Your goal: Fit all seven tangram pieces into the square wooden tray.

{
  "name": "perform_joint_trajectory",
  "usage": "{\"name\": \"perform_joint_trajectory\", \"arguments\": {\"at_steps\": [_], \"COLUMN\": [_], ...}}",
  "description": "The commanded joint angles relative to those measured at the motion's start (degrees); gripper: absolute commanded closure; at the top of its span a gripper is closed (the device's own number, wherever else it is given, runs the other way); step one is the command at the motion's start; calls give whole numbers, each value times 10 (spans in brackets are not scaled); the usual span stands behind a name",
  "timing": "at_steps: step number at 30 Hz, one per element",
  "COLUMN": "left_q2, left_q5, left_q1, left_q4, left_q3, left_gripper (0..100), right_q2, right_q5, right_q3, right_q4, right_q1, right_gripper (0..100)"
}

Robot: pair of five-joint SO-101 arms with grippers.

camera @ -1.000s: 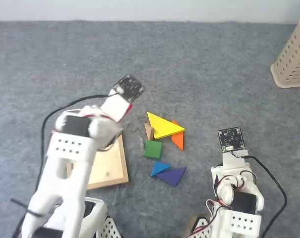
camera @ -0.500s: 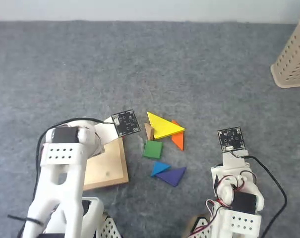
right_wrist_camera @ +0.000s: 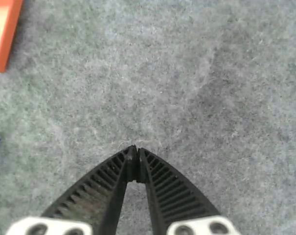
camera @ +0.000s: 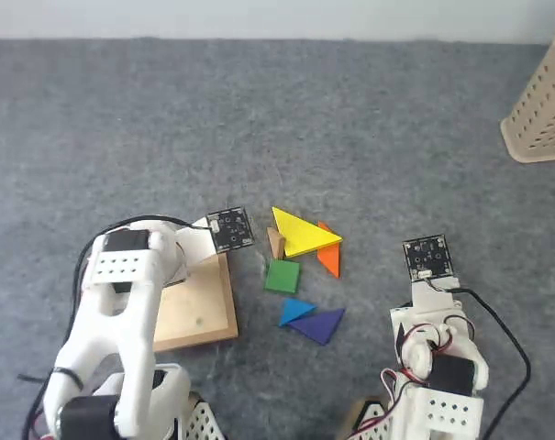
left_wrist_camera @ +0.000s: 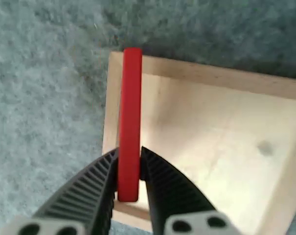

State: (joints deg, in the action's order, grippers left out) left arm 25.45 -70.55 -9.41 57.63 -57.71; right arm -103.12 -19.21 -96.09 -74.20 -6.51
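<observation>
Left wrist view, red piece [left_wrist_camera: 130,117] pinched between jaws, over tray [left_wrist_camera: 211,78]

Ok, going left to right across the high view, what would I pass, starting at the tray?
wooden tray → green square → orange piece → right arm → beige basket
</observation>
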Motion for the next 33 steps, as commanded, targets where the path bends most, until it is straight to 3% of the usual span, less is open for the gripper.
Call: {"name": "perform_joint_trajectory", "arguments": {"at_steps": [1,16,20,30,33], "left_q2": [-4,-7,-3,12,69], "left_q5": [-23,-40,-41,-43,-43], "left_q1": [-20,-51,-52,-52,-47], "left_q4": [-11,-21,-18,17,80], "left_q3": [23,20,20,22,26], "left_gripper": [971,964,898,881,881], "right_q2": [-8,-8,-8,-8,-8], "right_q5": [-7,-7,-7,-7,-7], "right_q3": [-4,-4,-4,-4,-4], "right_q4": [7,7,7,7,7], "right_q1": [-7,-7,-7,-7,-7], "right_gripper": [992,992,992,992,992]}}
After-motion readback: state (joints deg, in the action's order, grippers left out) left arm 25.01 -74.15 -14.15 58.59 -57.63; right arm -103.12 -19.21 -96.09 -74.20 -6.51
